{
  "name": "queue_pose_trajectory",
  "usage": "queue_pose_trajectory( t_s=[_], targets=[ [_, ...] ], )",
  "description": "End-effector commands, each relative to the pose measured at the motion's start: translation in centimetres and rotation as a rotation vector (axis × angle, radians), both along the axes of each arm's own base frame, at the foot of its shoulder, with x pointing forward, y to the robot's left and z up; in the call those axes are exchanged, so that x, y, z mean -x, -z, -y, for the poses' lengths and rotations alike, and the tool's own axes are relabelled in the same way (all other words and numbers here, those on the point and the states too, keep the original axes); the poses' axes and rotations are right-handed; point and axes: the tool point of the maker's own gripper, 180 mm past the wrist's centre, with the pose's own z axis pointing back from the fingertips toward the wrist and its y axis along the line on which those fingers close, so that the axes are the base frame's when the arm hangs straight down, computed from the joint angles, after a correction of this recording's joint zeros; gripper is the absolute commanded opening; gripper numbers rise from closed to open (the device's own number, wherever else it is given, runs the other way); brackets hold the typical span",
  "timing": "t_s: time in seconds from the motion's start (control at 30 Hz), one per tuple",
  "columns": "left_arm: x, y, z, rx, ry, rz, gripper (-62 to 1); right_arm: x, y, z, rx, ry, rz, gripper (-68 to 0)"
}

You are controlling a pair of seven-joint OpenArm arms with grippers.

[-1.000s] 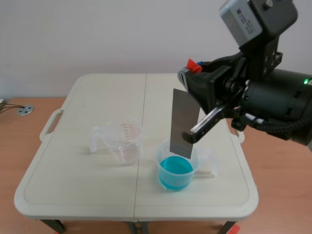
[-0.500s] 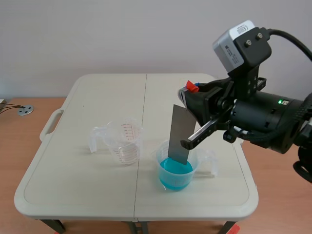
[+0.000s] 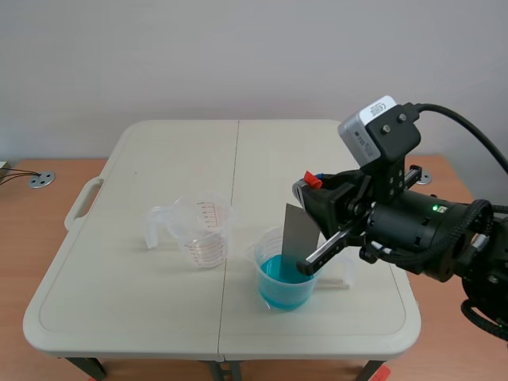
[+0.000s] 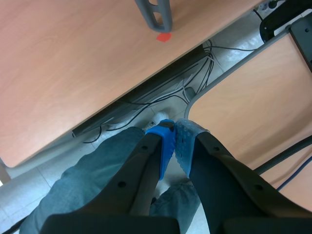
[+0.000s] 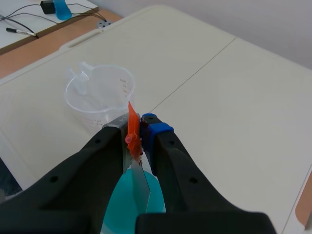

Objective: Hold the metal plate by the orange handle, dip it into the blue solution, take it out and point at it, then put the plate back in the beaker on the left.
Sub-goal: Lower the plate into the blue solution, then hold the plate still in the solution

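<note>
Right gripper and task objects at the moment of dipping. You see the right arm coming in from the right side of the table, its fingers clenched on the orange handle at the top of the metal plate. The plate hangs almost upright, leaning slightly. Its lower end is inside the beaker that holds the blue solution, and its upper part stands above the rim. In the right wrist view, the orange handle sits pressed between the two fingers of the right gripper, with a blue pad against one face. The metal plate drops from there into the blue solution directly under the gripper. The empty beaker, clear with red graduations, stands on the table to the left of the filled one, near it but apart, its handle turned away. From the right wrist it appears as the empty beaker just ahead of the fingers. The left gripper is out of the scene view. Its own camera shows you the blue pads closed against each other on nothing, above cables and blue denim cloth, with a grey table leg farther ahead.
</note>
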Motion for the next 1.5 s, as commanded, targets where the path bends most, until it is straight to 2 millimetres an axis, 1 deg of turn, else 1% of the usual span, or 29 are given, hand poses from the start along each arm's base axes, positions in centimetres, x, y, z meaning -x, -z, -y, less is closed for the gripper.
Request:
queue_pose_trajectory(
  t_s=[0.0, 0.17, 0.27, 1.47],
  targets=[
    [-0.5, -0.3, 0.2, 0.006, 0.009, 0.015, -59.0, -0.3, -0.8, -0.4, -0.018, -0.014, 0.033, -66.1],
    [-0.5, -0.3, 0.2, 0.007, 0.008, 0.015, -59.0, -0.1, 0.5, -0.3, 0.01, -0.02, 0.024, -66.0],
    [-0.6, -0.3, 0.2, 0.005, 0.008, 0.015, -59.0, 0.0, 0.9, -0.2, 0.018, -0.023, 0.022, -66.0],
    [-0.6, -0.3, 0.2, 0.005, 0.008, 0.014, -59.0, 0.0, 0.9, -0.3, 0.016, -0.023, 0.024, -66.0]
  ],
)
